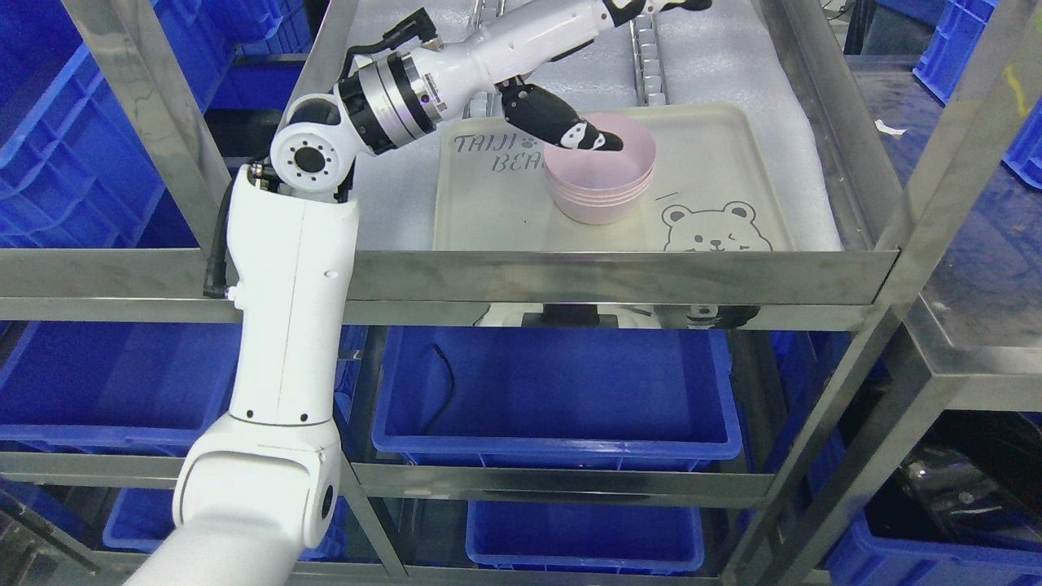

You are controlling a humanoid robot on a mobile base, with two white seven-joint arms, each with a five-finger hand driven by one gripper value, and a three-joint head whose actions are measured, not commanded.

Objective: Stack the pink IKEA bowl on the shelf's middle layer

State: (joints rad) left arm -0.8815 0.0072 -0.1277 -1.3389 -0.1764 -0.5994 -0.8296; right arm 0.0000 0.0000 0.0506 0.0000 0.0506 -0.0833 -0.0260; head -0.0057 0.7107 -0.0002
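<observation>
**Left hand at the rim of the pink bowl stack**

The left arm (285,325) rises from the lower left, bends at the elbow and reaches rightward over the steel shelf (619,277). Its hand (562,122) sits at the upper left rim of the bowls (602,175), a nested pink stack standing upright on a cream tray (716,155). The dark fingers (590,137) lie across the rim, their tips over the top bowl's opening; whether they pinch the rim or only rest on it cannot be told. The tray lies on white foam padding on the shelf, with a bear drawing (716,228) at its near right corner, just beside the stack. Below the shelf sits a blue bin (562,391) with a black cable inside, and more blue bins stand around the rack. The right arm does not show.
</observation>
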